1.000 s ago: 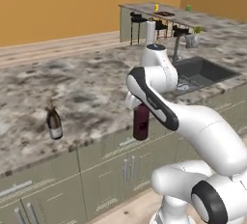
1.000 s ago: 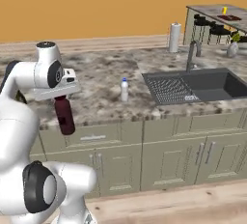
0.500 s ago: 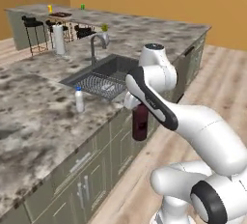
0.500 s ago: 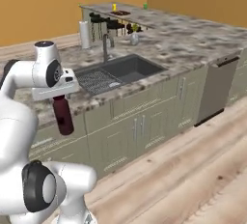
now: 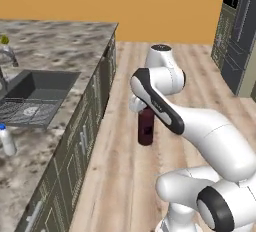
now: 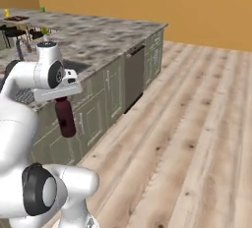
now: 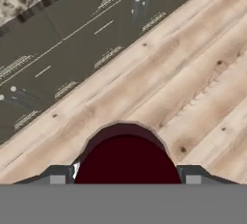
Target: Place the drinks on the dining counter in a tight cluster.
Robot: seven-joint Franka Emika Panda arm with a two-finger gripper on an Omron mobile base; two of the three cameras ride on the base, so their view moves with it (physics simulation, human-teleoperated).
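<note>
Over the wooden floor [image 5: 120,176], gripper [image 5: 145,112] clamped on maroon bottle [image 5: 145,127]; delivery outstanding; water bottle [image 5: 6,140] remains beside sink [image 5: 35,96].

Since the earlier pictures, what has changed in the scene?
The base has turned, so the views swung from the counter and sink toward open wooden floor. The gripper stays shut on the maroon bottle, hanging upright. Nothing was released.
</note>
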